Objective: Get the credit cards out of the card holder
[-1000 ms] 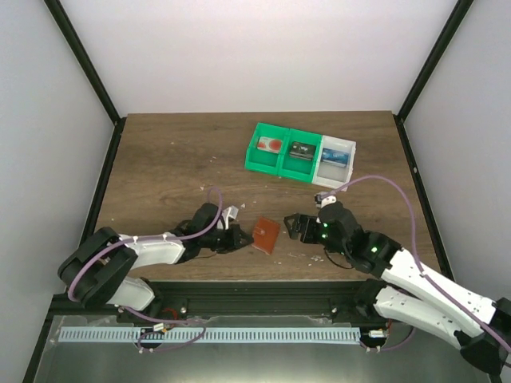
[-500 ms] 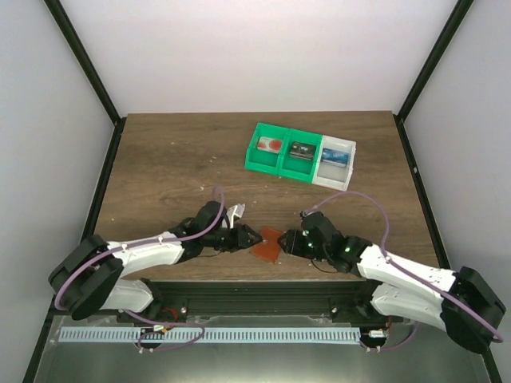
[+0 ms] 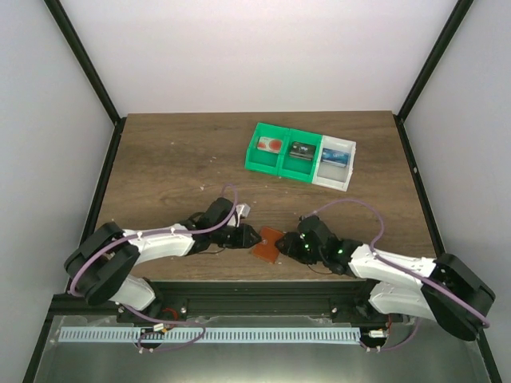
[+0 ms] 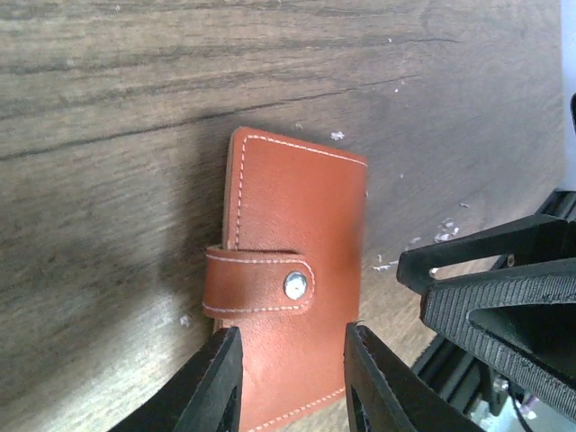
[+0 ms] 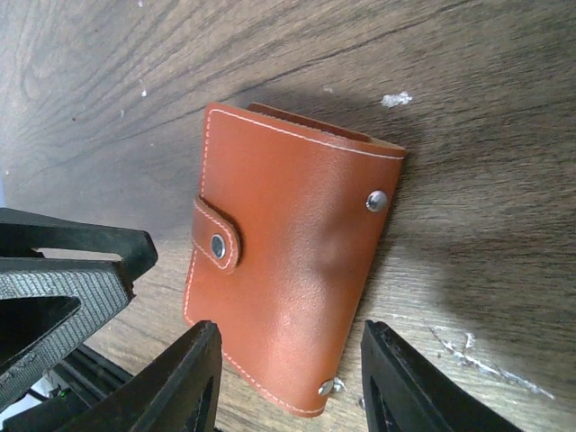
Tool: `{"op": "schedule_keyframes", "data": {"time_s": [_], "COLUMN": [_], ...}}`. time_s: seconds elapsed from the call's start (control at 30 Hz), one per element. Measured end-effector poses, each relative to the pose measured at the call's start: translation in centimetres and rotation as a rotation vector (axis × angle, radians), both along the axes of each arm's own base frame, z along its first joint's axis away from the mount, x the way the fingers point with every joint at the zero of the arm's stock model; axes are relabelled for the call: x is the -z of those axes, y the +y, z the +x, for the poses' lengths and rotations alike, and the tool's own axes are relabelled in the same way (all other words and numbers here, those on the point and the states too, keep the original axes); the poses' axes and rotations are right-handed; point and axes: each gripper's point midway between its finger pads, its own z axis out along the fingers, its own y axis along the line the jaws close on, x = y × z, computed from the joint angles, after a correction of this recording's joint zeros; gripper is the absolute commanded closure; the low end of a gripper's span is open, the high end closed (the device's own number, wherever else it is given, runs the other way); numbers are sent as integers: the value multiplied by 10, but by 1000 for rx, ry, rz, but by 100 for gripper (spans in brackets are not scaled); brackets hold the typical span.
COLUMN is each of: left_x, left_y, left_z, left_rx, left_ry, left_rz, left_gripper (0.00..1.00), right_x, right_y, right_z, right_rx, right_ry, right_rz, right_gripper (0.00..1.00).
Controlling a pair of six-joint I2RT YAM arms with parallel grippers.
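Observation:
The card holder (image 3: 267, 243), a reddish-brown leather wallet, lies closed on the table near the front edge, its strap snapped shut. It also shows in the left wrist view (image 4: 292, 243) and the right wrist view (image 5: 288, 261). My left gripper (image 3: 250, 237) is open at its left end, and its fingers straddle that end (image 4: 292, 382). My right gripper (image 3: 287, 243) is open at its right end, fingers on either side (image 5: 288, 382). A white card with a red mark (image 3: 270, 145) and a blue card (image 3: 337, 156) lie in the bins. No card shows in the wallet.
A green two-compartment bin (image 3: 281, 165) and a white bin (image 3: 335, 177) stand at the back right; the middle compartment holds a dark card (image 3: 300, 152). The black front rail (image 3: 255, 289) runs just in front of the wallet. Small white crumbs dot the wood.
The right gripper has closed in on the wallet from the right and dropped low. The wallet has shifted slightly toward the front edge.

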Motion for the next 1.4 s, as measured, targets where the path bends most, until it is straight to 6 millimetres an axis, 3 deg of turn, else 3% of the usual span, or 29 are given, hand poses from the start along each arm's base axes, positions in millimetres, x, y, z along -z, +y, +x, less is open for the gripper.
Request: {"op": "schedule_keyframes", "data": {"time_s": [0.27,0.47,0.6,0.7,0.77,1.0,1.17,1.3,1.4], "left_x": [3,23,28,33,35,31,10,-6,-6], "left_y": [-5,-2,-1,-1,0,0,-5,-12,-11], "left_z": [12,8,6,4,4,4,11,17,17], "left_rx": [35,57,68,78,78,78,70,65,61], "left_ry": [-59,-30,-23,-12,-8,-13,-52,-90,-93], "left_rz": [51,100,111,119,124,126,104,83,90], "left_gripper": [68,69,70,70,70,70,70,70,73], "right_x": [21,26,27,29,29,8,-10,-10,-4], "right_y": [-1,6,10,10,8,8,9,5,2], "right_z": [0,7,11,12,13,18,20,19,18], "right_rx": [25,26,19,10,14,17,20,28,34], "right_ry": [42,27,9,-1,-10,-78,-123,-133,-119], "right_rz": [-22,-11,-3,-15,-21,9,54,50,28], "right_gripper": [57,60,75,95,99,99,100,83,70]}}
